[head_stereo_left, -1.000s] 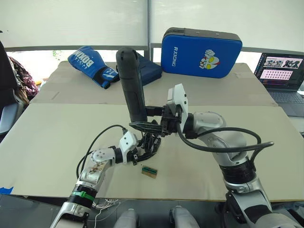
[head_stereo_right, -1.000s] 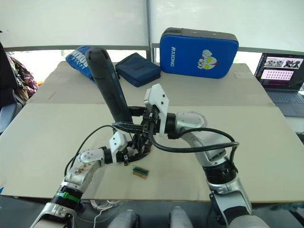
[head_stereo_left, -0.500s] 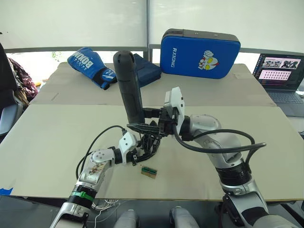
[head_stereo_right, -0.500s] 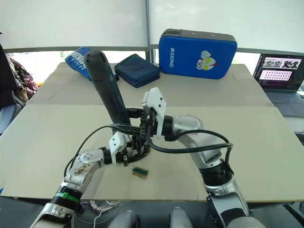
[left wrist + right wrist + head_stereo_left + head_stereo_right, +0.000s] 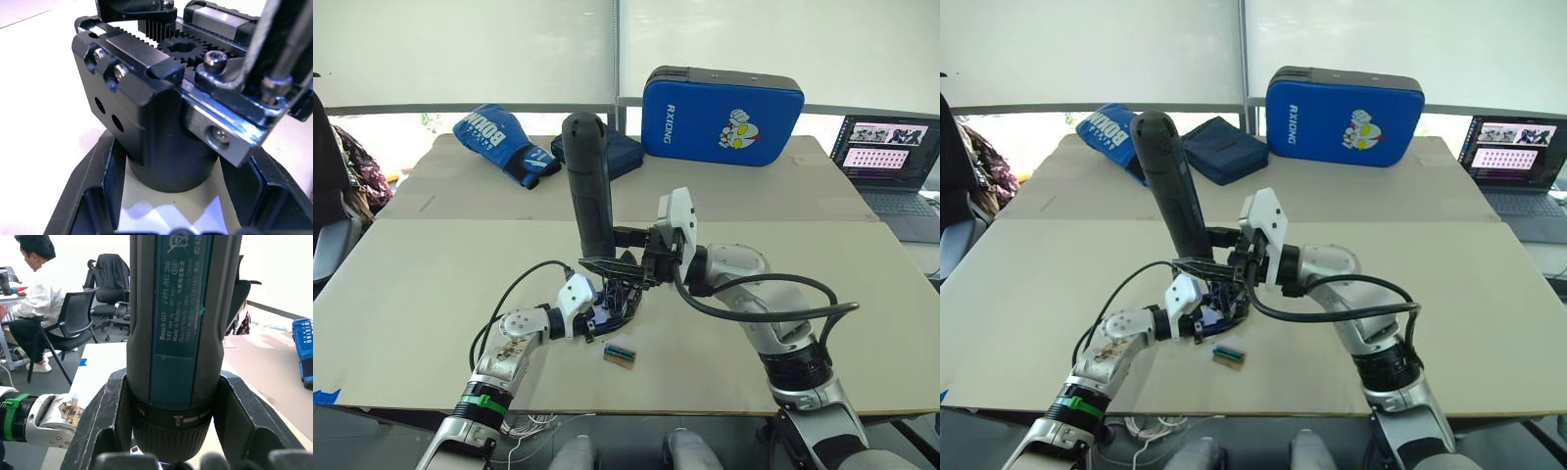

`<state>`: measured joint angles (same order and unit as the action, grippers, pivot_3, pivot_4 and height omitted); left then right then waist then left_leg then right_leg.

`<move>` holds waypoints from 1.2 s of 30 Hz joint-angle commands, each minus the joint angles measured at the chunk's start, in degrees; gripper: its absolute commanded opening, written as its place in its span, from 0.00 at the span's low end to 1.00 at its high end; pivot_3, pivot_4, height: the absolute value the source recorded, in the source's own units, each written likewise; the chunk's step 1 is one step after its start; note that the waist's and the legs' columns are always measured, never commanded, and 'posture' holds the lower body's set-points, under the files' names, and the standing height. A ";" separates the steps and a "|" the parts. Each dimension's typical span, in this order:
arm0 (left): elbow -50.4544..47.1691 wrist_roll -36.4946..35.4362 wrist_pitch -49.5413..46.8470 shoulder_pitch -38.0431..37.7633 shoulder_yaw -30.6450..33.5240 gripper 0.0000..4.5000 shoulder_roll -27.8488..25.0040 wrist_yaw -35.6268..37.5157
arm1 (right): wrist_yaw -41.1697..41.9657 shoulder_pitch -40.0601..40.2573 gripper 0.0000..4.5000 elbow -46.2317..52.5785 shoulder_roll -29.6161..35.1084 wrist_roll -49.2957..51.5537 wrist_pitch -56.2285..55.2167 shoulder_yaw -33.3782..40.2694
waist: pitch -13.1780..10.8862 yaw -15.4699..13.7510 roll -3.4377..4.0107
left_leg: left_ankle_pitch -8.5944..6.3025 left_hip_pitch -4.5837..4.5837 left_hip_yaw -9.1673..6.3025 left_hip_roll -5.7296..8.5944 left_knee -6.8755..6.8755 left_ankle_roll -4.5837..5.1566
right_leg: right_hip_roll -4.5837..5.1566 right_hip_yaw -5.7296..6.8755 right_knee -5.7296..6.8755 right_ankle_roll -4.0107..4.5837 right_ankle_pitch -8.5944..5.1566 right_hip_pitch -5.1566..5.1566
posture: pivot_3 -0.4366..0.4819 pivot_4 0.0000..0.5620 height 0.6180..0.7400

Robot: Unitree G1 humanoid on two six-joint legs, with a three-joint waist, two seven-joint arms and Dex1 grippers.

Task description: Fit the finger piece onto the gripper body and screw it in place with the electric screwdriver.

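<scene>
1. I see my right gripper (image 5: 619, 250) clamped around the electric screwdriver (image 5: 590, 181), which stands nearly upright.
2. My left gripper (image 5: 607, 315) pinches the gripper body (image 5: 161, 122), fingers (image 5: 105, 176) against its round base, right under the screwdriver.
3. The screwdriver's bit (image 5: 293, 41) comes down onto the gripper body's top.
4. A small green-topped block (image 5: 621, 352) lies on the table (image 5: 411, 284) just beside the gripper body.

Both arms bent inward, left hand (image 5: 605, 318) below right hand (image 5: 625, 257), each clamped.
</scene>
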<state>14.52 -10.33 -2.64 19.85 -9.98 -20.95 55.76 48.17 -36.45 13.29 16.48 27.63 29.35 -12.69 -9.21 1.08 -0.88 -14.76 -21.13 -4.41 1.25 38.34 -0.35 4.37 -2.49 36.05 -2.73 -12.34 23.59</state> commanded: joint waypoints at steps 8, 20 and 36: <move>0.97 0.51 -1.50 -0.55 -1.05 0.51 -0.37 0.86 | 0.07 1.87 0.43 -1.97 1.47 -2.08 0.56 -1.83 | 0.01 0.04 0.00 | 0.00 0.16 -0.02 -0.01 -0.05 0.00 | 0.00 0.02 -0.07 -0.03 -0.04 -0.20 | 0.48 0.27 1.00; 0.80 0.54 -1.63 -0.74 -0.76 0.51 0.07 -0.22 | 1.79 -2.88 0.43 1.37 1.24 1.71 2.04 0.76 | 0.00 0.03 0.00 | 0.00 0.11 -0.04 -0.02 -0.08 0.00 | 0.00 0.04 -0.10 -0.02 -0.05 -0.17 | 0.48 0.27 1.00; 4.35 0.99 0.79 -0.08 0.31 0.51 2.13 -3.64 | 6.99 -4.95 0.43 9.33 4.11 13.35 1.79 9.03 | -0.05 -0.44 -0.02 | 0.00 -0.01 -0.08 0.02 -0.06 0.00 | 0.03 0.08 -0.11 -0.03 -0.04 -0.09 | 0.48 0.27 1.00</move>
<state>16.21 -10.46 -1.12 20.11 -9.74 -19.06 53.85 54.70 -40.80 19.24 20.50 37.85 31.64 -6.05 -9.25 0.64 -0.90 -14.76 -21.15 -4.49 1.26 38.29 -0.36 4.39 -2.41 35.95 -2.77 -12.39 23.50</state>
